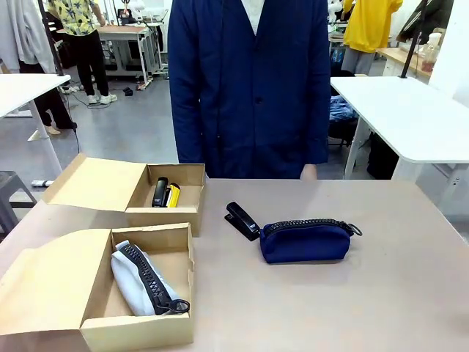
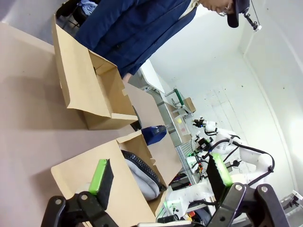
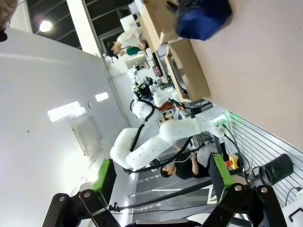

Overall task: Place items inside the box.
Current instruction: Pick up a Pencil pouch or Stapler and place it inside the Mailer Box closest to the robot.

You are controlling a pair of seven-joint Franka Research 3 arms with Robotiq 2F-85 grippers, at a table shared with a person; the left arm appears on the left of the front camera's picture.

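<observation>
My left gripper (image 2: 158,165) hangs released, its 2 green pads (image 2: 101,176) spread wide with nothing between them, off to the side of the boxes. My right gripper (image 3: 161,163) is just as slack: both fingers stand apart and grasp nothing. In its wrist view the table (image 1: 330,308) lies off at the upper right, well apart from the fingers.

The 2 cardboard boxes sit on my left part of the table, each with its big flap folded out to the left. The near box holds the grey zip pouch (image 1: 139,279), lying slantwise with its black zip uppermost and the pull ring toward the near right corner. The far box (image 1: 183,180) stands just behind it, and inside I see the yellow utility knife (image 1: 173,195) with a black thing (image 1: 160,192) close against its left side. It may be another tool, but it is too small for me to tell.

Out on the open table, near the middle, lies the navy zip pouch (image 1: 306,242), zip on top and pull at its right end. The black stapler (image 1: 241,219) lies just beside its left end, touching it or nearly so. Both are outside the boxes, to the right of the far one.

A person (image 1: 249,88) in a dark blue coat stands at the far edge, behind the stapler and the pouch, with 1 hand (image 1: 310,171) showing just above the table's edge.
</observation>
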